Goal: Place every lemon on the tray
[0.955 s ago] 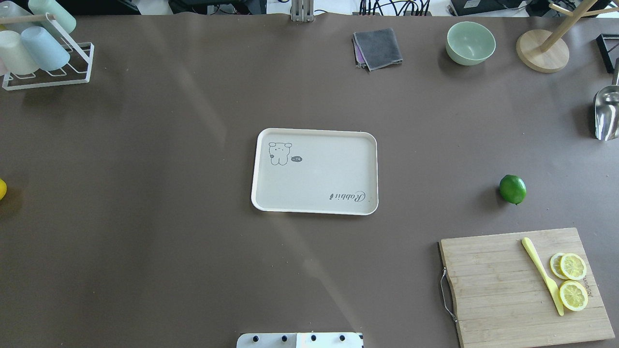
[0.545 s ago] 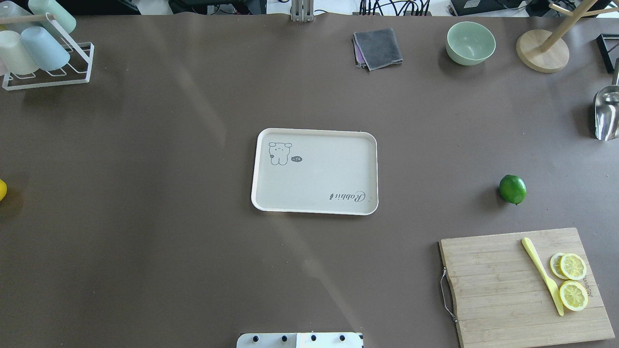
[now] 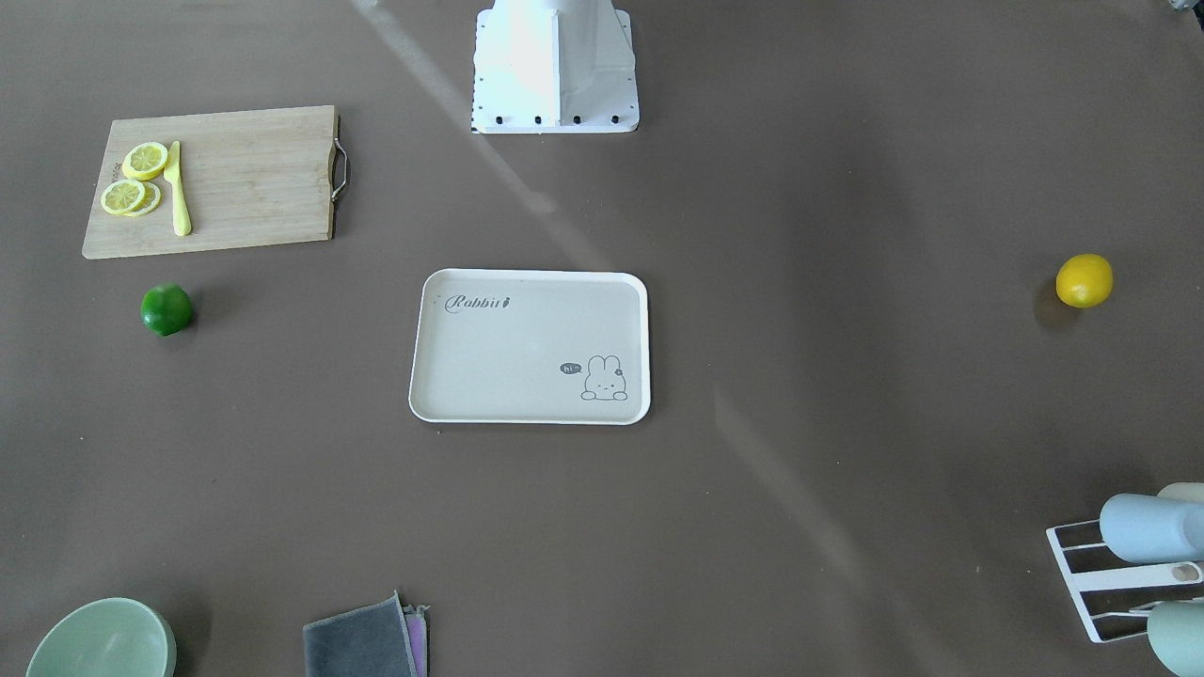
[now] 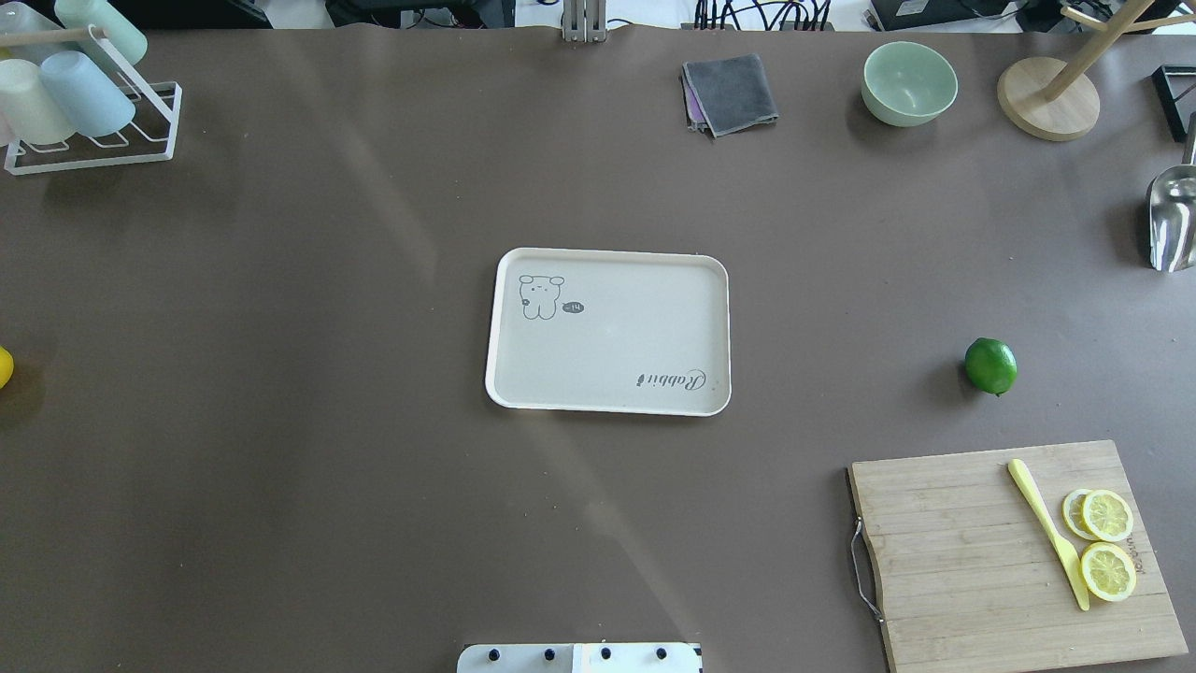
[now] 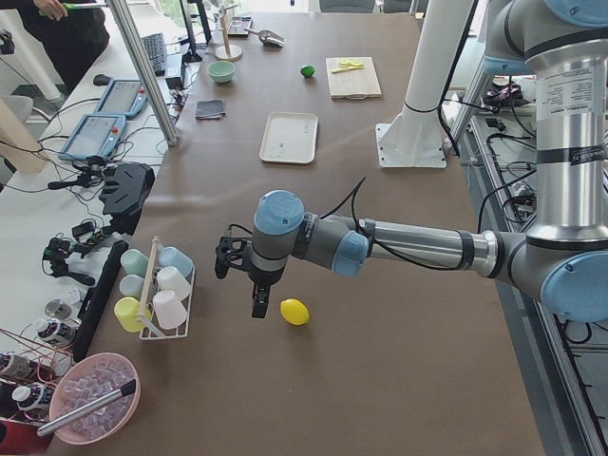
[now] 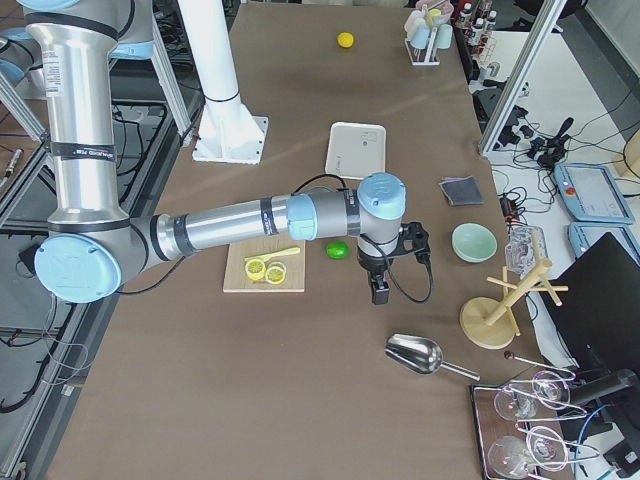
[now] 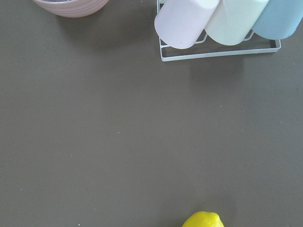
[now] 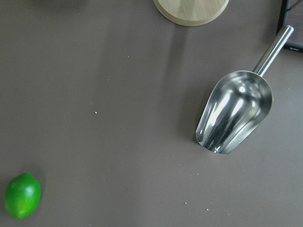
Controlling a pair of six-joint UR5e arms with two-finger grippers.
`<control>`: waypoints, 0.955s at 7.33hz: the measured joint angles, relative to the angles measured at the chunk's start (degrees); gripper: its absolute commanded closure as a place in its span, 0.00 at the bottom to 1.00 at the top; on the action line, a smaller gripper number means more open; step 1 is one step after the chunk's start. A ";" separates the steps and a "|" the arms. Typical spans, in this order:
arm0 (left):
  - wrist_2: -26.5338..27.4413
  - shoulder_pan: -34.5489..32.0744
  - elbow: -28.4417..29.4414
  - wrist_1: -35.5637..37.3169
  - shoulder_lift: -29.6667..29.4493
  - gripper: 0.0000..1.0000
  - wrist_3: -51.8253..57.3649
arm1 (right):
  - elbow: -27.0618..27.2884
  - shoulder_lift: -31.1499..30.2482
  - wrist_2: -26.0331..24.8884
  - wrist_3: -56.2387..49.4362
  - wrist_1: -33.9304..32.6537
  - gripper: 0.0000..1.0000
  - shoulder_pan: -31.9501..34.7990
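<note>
The cream tray with "Rabbit" lettering lies at the table's middle, with nothing on it. The yellow lemon lies far out on my left side, at the overhead view's left edge. My left gripper hangs just beside it, apart from it; I cannot tell whether it is open. The green lemon lies on my right, just beyond the cutting board. My right gripper hangs a little past it; I cannot tell whether it is open. Each wrist view shows its lemon at the lower edge, the yellow one and the green one.
A wooden cutting board holds lemon slices and a yellow knife. A metal scoop, a wooden stand and a green bowl lie far right; a grey cloth lies at the back, just right of the middle. A cup rack stands far left.
</note>
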 measured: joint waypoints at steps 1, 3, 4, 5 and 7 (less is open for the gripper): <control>-0.02 0.12 2.23 -4.08 -0.87 0.02 0.01 | -0.09 0.21 0.91 0.02 1.16 0.00 -1.76; -0.14 0.45 7.36 -8.72 -3.56 0.02 -0.18 | -2.44 0.18 2.29 -0.05 6.96 0.00 -4.82; -0.20 0.56 8.34 -10.64 -4.05 0.02 -0.09 | -5.12 -0.18 3.15 -0.01 13.04 0.00 -5.50; -0.23 1.10 8.74 -11.99 -4.35 0.02 0.08 | -7.39 -0.42 4.01 1.36 18.81 0.00 -6.47; -0.34 4.94 8.70 -14.65 -4.44 0.02 0.26 | -8.75 -0.01 4.45 10.41 26.07 0.00 -10.94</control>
